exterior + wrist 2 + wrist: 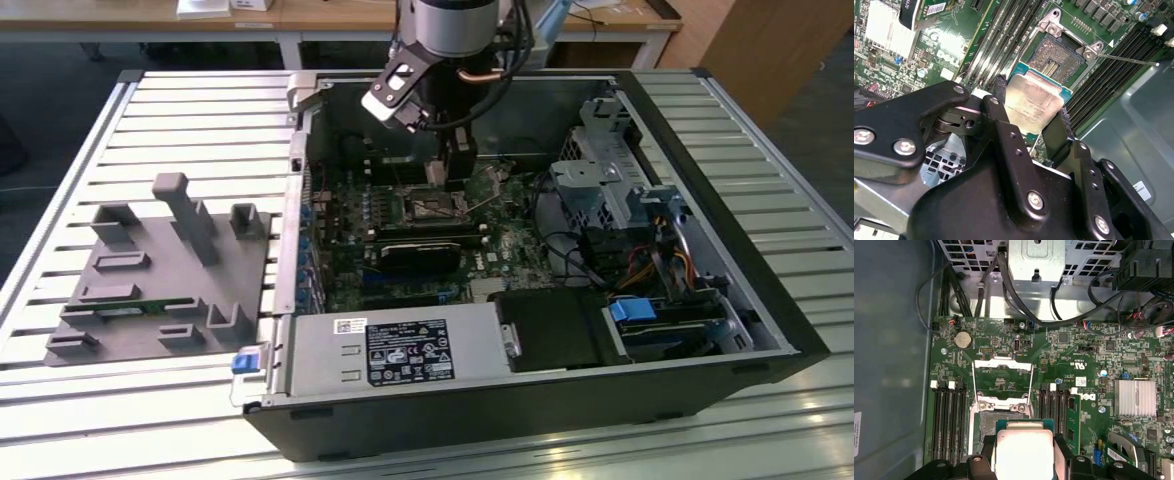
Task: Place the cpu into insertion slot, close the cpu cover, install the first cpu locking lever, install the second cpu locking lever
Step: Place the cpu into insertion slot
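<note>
Exterior view first: the arm reaches down from the far side into the open computer case point(747, 300), and the gripper point(457, 165) hangs over the green motherboard point(347, 265), just above the insertion slot point(434, 208). On the exterior view's left a grey moulded fixture point(160, 270) lies on the slatted table point(80, 150), well apart from the case. Over to the second wrist view, and the gripper point(1031, 97) is clamped on the cpu point(1035, 102): a black finger presses on each of two opposite edges, dull silver top facing the camera, green rim showing round it. The cpu sits in the air next to the insertion slot point(1059, 55), whose dark contact field is bare (how high the chip rides above the board I cannot tell). A thin locking lever point(1129, 60) sticks out sideways from the slot's corner, swung free. First wrist view now: the cpu point(1024, 452) overlaps one edge of the insertion slot point(990, 421), and the cpu cover point(1003, 358) is flipped open on the slot's far side, board showing through its cut-out. Long black memory slots point(949, 420) flank the socket on both sides, a round coin battery point(962, 339) sits beyond the cover, and a ribbed silver heatsink point(1134, 397) stands well off to one side.
</note>
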Controlling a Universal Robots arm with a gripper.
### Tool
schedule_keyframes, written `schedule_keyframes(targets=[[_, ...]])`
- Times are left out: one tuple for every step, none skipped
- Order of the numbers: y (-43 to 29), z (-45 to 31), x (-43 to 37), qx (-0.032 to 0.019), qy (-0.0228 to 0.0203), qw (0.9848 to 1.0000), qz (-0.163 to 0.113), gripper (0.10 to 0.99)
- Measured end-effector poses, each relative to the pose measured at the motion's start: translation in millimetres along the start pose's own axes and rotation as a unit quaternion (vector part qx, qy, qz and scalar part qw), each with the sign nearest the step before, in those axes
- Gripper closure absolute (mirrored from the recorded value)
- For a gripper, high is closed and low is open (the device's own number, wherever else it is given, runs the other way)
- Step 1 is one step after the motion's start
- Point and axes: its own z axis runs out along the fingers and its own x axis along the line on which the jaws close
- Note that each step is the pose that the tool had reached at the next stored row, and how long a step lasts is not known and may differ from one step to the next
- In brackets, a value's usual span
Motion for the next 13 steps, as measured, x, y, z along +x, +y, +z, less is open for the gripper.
schedule_keyframes(targets=[[0.0, 0.5, 0.2, 0.0000, 0.0000, 1.0000, 0.000, 0.545], [-0.1, 1.1, 0.2, -0.0001, 0.0000, 1.0000, 0.002, 0.545], [-0.1, 1.5, 0.4, 0.0000, -0.0003, 1.0000, 0.004, 0.545], [-0.2, 2.0, 0.6, 0.0000, -0.0005, 1.0000, 0.006, 0.545], [-0.2, 2.5, 0.8, 0.0000, -0.0005, 1.0000, 0.008, 0.545], [-0.2, 2.9, 1.0, 0.0000, -0.0006, 1.0000, 0.008, 0.545], [-0.2, 3.3, 1.0, -0.0001, -0.0005, 1.0000, 0.008, 0.545], [-0.3, 3.6, 1.0, -0.0001, -0.0005, 1.0000, 0.008, 0.545], [-0.3, 3.9, 1.0, -0.0001, -0.0005, 1.0000, 0.008, 0.545], [-0.3, 4.2, 1.0, 0.0000, -0.0006, 1.0000, 0.008, 0.545], [-0.3, 4.5, 1.0, 0.0000, -0.0006, 1.0000, 0.008, 0.545], [-0.3, 4.8, 1.0, -0.0001, -0.0006, 1.0000, 0.008, 0.545], [-0.4, 5.2, 1.0, -0.0001, -0.0005, 1.0000, 0.008, 0.545]])
